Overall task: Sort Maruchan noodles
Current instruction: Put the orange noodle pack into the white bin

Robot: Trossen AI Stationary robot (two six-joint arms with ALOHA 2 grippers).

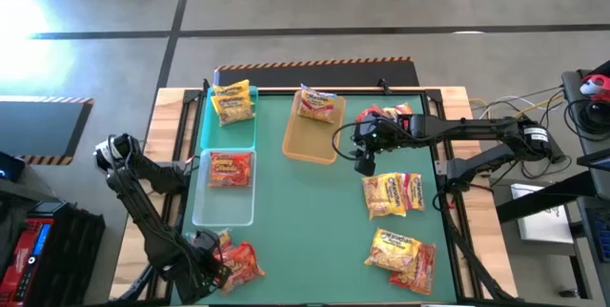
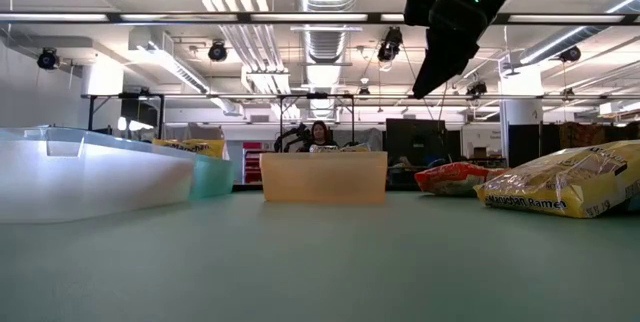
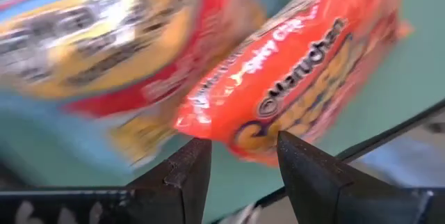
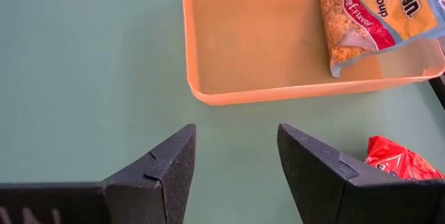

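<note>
High view straight down; low view table-level; both share tan tray (image 1: 311,133) (image 2: 324,176).

A: Any readable text?

B: Some. Left wrist view: orange-red crinkly plastic noodle packet (image 3: 306,78) carries the "Maruchan" logo in dark letters. Smaller white wording above it, only partly legible.

A: The tray?

B: Right wrist view: yellow-and-red plastic noodle packet (image 4: 379,17) lying in the shallow orange plastic tray (image 4: 264,93) reads "Beef Flavor" on its red band and "Soup" above; top line is cropped.

A: Low view?

B: Yellow crinkly plastic noodle packet (image 2: 570,184) on the right has dark lettering along its lower edge, looks like "Maruchan Ramen", only partly legible. High view: packet print too small to read.
</note>
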